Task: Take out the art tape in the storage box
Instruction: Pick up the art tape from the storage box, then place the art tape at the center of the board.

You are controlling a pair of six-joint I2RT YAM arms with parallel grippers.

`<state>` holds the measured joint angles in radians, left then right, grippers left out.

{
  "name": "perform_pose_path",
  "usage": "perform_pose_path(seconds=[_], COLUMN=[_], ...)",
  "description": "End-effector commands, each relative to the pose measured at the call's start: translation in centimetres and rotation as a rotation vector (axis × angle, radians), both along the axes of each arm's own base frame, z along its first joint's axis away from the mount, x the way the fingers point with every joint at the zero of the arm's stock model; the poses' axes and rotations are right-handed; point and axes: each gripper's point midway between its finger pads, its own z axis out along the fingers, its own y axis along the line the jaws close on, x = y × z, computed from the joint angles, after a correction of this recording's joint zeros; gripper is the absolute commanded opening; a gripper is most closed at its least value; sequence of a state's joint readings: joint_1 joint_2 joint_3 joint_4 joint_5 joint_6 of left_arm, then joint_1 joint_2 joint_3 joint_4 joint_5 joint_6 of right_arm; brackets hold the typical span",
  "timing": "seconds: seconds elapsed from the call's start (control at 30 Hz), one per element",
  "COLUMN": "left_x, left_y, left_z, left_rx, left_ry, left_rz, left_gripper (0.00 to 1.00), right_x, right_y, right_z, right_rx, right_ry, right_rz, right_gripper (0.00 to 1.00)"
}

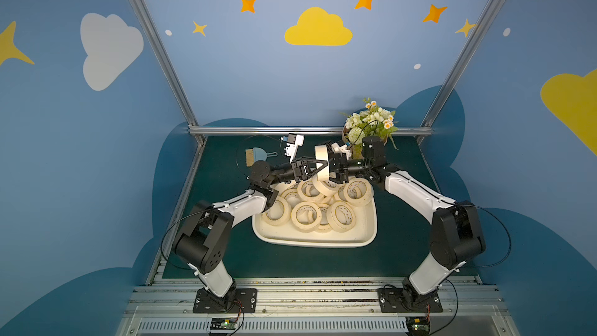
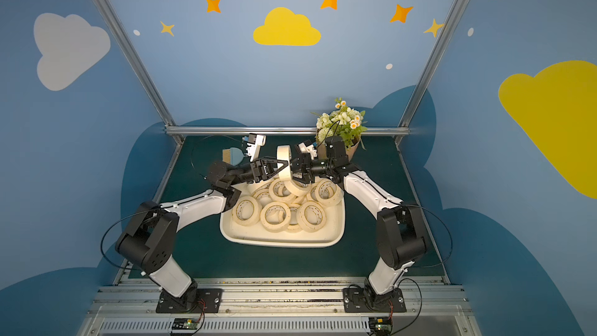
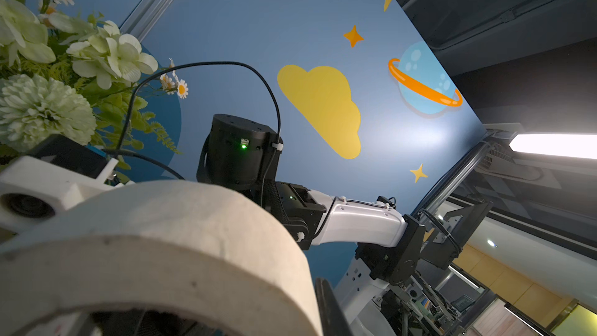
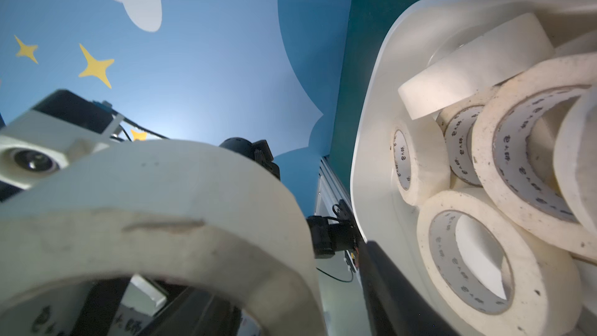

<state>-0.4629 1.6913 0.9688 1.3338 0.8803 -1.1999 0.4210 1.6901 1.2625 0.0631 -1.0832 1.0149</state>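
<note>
Above box [image 1: 365,224], 1 roll [image 1: 322,155]: left gripper [image 1: 319,169] clamped on it, right gripper [image 1: 332,171] straddling its wall (pinch unclear); early left release could drop it.

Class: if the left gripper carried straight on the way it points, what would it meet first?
Past the tape roll it holds, the left gripper would probably meet the right gripper, facing it close by.

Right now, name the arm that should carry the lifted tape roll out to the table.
Left, probably. The left end effector is shut on the lifted tape roll, upright above the storage box. The right end effector sits against its other side, but a firm grip isn't visible.
</note>
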Motion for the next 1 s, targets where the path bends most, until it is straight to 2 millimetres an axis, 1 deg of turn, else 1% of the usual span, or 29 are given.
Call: perform_pose_path(seconds=[0.0,0.03,0.07,0.17,0.2,0.23,0.27,0.3,0.33,0.37,0.4,0.43,0.5,0.53,0.57,0.67,0.73,0.77,0.8,0.9,0.93,0.97], left_x=[-0.7,-0.7,-0.7,-0.7,-0.8,-0.8,-0.8,-1.0,-1.1,-1.2,-1.4,-1.6,-2.0,-2.0,-2.1,-2.1,-1.7,-1.4,-1.2,0.4,1.2,1.8], left_y=[-0.2,-0.2,-0.3,-0.3,-0.3,-0.3,-0.4,-0.4,-0.3,-0.2,0.0,0.3,1.0,1.4,1.9,4.0,5.3,5.6,5.9,6.1,6.0,5.9], left_z=[1.6,1.5,1.3,1.0,0.9,0.7,0.4,0.3,0.1,-0.2,-0.3,-0.6,-1.0,-1.9,-2.3,-4.0,-5.3,-5.9,-6.6,-8.7,-9.5,-10.1], left_rx=[-0.03,-0.028,-0.026,-0.02,-0.011,0.002,0.019,0.035,0.059,0.087,0.114,0.15,0.234,0.304,0.366,0.576,0.68,0.714,0.747,0.798,0.807,0.82], left_ry=[-0.101,-0.102,-0.101,-0.109,-0.11,-0.115,-0.12,-0.128,-0.139,-0.151,-0.164,-0.177,-0.207,-0.198,-0.203,-0.216,-0.193,-0.176,-0.156,-0.065,-0.034,-0.008], left_rz=[-0.012,-0.012,-0.01,-0.007,-0.008,-0.008,-0.008,-0.008,-0.004,-0.002,0.003,0.014,0.048,0.077,0.113,0.228,0.286,0.3,0.31,0.346,0.361,0.373], left_gripper=[0.04,0.04,0.04,0.04,0.05,0.12,0.26,0.43,0.65,0.83,0.93,1.0,1.0,1.0,1.0,1.0,1.0,1.0,1.0,1.0,0.99,0.98], right_x=[0.7,0.8,0.9,1.0,1.0,1.0,1.0,1.0,0.9,0.9,0.8,0.6,0.1,-0.1,-0.4,-1.0,-1.4,-1.5,-1.7,-2.5,-2.7,-2.8], right_y=[0.3,0.2,0.1,-0.2,-0.4,-0.7,-1.0,-1.4,-1.8,-2.4,-3.0,-3.9,-5.9,-7.2,-8.3,-13.1,-16.9,-18.7,-20.9,-27.3,-29.6,-31.3], right_z=[2.1,2.1,2.2,2.5,2.5,2.5,2.3,2.3,2.2,2.0,1.8,1.5,0.8,0.5,0.3,-0.9,-2.1,-3.1,-4.1,-6.5,-7.2,-7.7], right_rx=[0.041,0.036,0.034,0.031,0.025,0.018,0.006,-0.004,-0.02,-0.046,-0.08,-0.125,-0.229,-0.279,-0.32,-0.469,-0.592,-0.671,-0.774,-1.021,-1.088,-1.138], right_ry=[-0.065,-0.068,-0.077,-0.088,-0.089,-0.094,-0.095,-0.098,-0.102,-0.106,-0.108,-0.121,-0.129,-0.137,-0.144,-0.155,-0.154,-0.153,-0.143,-0.063,-0.018,0.018], right_rz=[-0.002,-0.008,-0.016,-0.025,-0.028,-0.033,-0.039,-0.046,-0.053,-0.064,-0.076,-0.089,-0.119,-0.14,-0.157,-0.232,-0.299,-0.331,-0.373,-0.5,-0.549,-0.583], right_gripper=[0.2,0.09,0.0,0.0,0.0,0.0,0.0,0.0,0.0,0.0,0.0,0.0,0.0,0.0,0.0,0.0,0.0,0.0,0.0,0.0,0.0,0.0])
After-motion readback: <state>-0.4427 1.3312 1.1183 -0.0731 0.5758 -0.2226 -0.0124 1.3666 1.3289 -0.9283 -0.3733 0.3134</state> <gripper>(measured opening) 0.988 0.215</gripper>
